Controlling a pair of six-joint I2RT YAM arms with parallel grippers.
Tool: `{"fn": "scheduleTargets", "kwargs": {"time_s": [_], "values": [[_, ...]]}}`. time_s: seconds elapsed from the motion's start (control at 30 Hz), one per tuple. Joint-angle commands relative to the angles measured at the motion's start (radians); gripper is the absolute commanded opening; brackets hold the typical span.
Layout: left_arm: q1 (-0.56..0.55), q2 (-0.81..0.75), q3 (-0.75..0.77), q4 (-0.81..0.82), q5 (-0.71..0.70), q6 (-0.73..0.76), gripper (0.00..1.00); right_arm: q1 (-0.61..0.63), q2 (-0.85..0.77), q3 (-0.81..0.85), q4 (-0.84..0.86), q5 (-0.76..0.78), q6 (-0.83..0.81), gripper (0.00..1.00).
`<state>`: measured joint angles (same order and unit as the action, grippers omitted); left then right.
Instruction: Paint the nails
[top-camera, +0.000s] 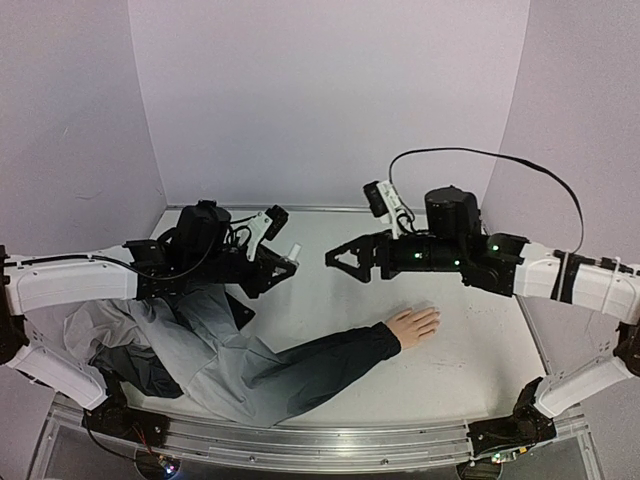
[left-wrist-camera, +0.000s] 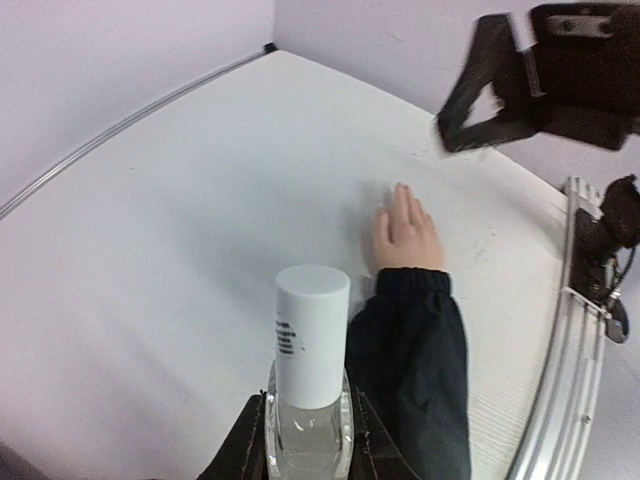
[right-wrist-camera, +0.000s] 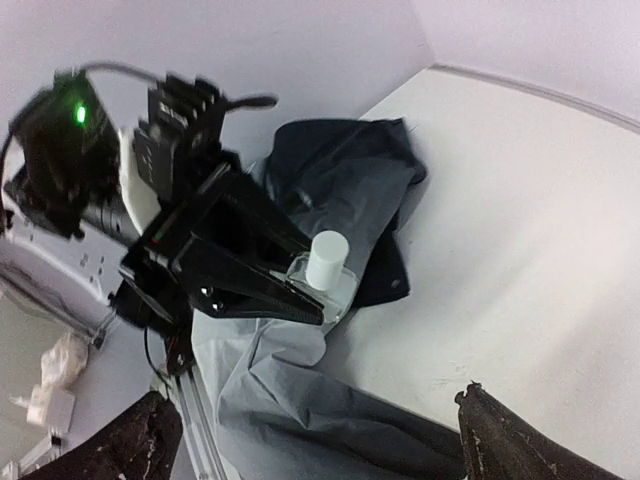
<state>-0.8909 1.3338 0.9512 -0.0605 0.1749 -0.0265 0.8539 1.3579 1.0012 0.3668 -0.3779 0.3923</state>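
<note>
The left end effector (left-wrist-camera: 308, 445) is clamped on a small clear bottle (left-wrist-camera: 310, 370), 1 dark finger (left-wrist-camera: 248, 450) on each side of the glass body. The white cap (left-wrist-camera: 312, 330) stands out past the fingertips and is still on. This end effector hangs over the left half of the worktop (top-camera: 470, 350), nearer the far edge than the near one.

The right end effector (top-camera: 335, 258) has its 2 fingers spread wide apart and holds nothing. It hangs over the middle of the worktop, toward the far edge, with its tips turned to the left edge and facing the bottle. It is near the bottle but not touching it.

The mannequin hand (top-camera: 413, 325) lies flat on the worktop, a little right of the middle and below the right end effector, well apart from both end effectors. Its fingers point toward the right edge. The nails (left-wrist-camera: 400, 192) sit at those fingertips and are too small to show whether they carry any paint.

A dark sleeve (top-camera: 320, 365) closes around the wrist and runs back toward the near-left corner. There it joins a crumpled grey garment (top-camera: 190, 350) heaped along the left edge, under the left arm.
</note>
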Motion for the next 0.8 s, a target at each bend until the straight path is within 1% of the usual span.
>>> {"fn": "scheduleTargets", "kwargs": {"time_s": [0.0,0.1,0.2,0.27,0.4,0.5,0.63,0.77], "values": [[-0.002,-0.032,-0.023,0.123,-0.261,-0.068,0.0,0.002,-0.111,-0.06,0.09,0.275,0.242,0.98],[-0.003,-0.014,-0.025,0.129,-0.32,-0.108,0.0,0.003,-0.059,-0.042,0.136,0.252,0.337,0.98],[-0.007,0.002,-0.025,0.134,-0.357,-0.118,0.0,0.014,0.019,0.0,0.2,0.19,0.357,0.97],[-0.012,0.005,-0.026,0.138,-0.368,-0.115,0.0,0.031,0.074,0.044,0.204,0.205,0.378,0.96],[-0.025,0.003,-0.029,0.139,-0.376,-0.111,0.0,0.06,0.194,0.159,0.197,0.222,0.415,0.85],[-0.034,0.004,-0.037,0.142,-0.377,-0.112,0.0,0.083,0.255,0.217,0.2,0.238,0.413,0.79],[-0.041,0.006,-0.042,0.141,-0.374,-0.109,0.0,0.121,0.296,0.273,0.194,0.291,0.377,0.76],[-0.046,0.008,-0.037,0.141,-0.37,-0.11,0.0,0.138,0.331,0.308,0.182,0.343,0.367,0.64]]}}
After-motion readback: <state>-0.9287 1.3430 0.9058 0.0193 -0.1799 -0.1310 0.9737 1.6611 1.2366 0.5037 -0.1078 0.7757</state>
